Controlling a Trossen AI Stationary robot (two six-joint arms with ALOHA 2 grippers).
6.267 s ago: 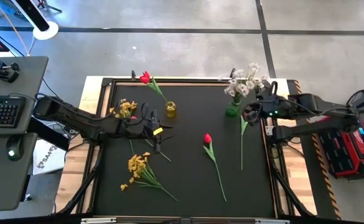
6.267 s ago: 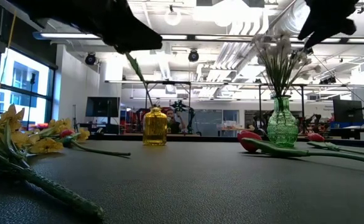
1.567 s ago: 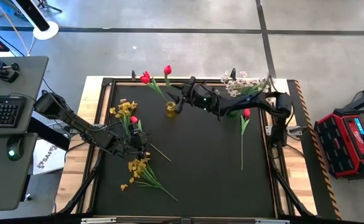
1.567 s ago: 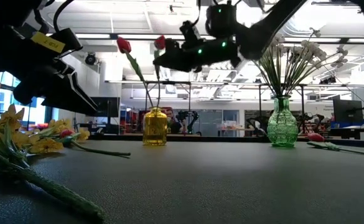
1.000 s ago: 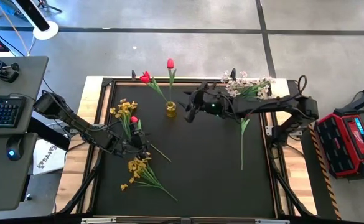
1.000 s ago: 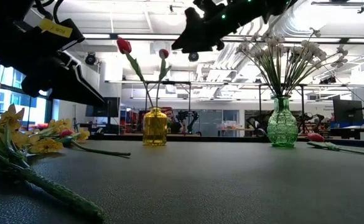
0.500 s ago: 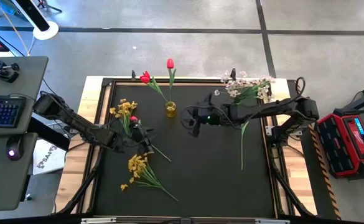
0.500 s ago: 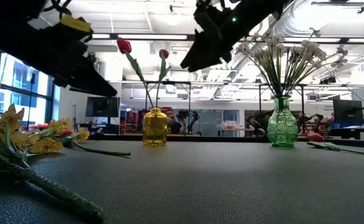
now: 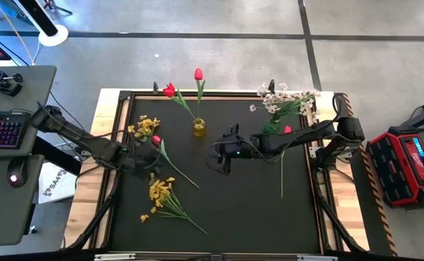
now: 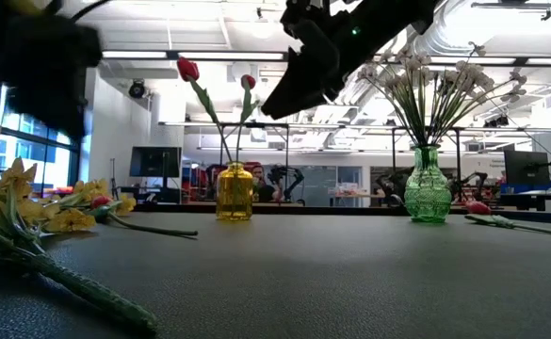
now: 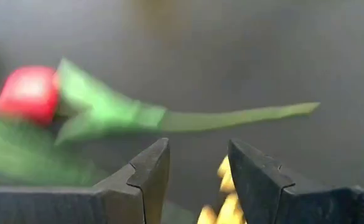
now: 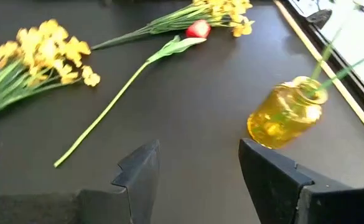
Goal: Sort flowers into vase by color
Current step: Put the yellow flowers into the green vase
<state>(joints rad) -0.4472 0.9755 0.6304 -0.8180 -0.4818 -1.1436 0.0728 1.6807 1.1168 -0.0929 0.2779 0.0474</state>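
My left gripper (image 9: 145,157) is open above the table's left part, beside a lying red tulip (image 9: 156,140); its bud (image 11: 29,93) and stem show just beyond the fingertips. My right gripper (image 9: 222,156) is open over the table's middle, on the near side of the yellow vase (image 9: 198,128), touching nothing. That vase (image 10: 234,192) holds two red tulips (image 9: 198,74) by their stems. The green vase (image 9: 269,129) holds white sprays (image 9: 284,98). A second red tulip (image 9: 287,130) lies near it. Two yellow sprays (image 9: 161,192) (image 9: 145,127) lie on the left.
The black mat is framed by a raised rim (image 9: 219,96) and wooden boards. Open mat lies in the near middle and near right. A desk with a keyboard (image 9: 1,130) stands left of the table, and a red case (image 9: 404,167) stands to its right.
My right gripper has drawn back from the yellow vase toward the table's near edge, leaving the second tulip standing in the vase. My left gripper has moved toward the table's left edge, off the lying tulip, which has stayed where it was.
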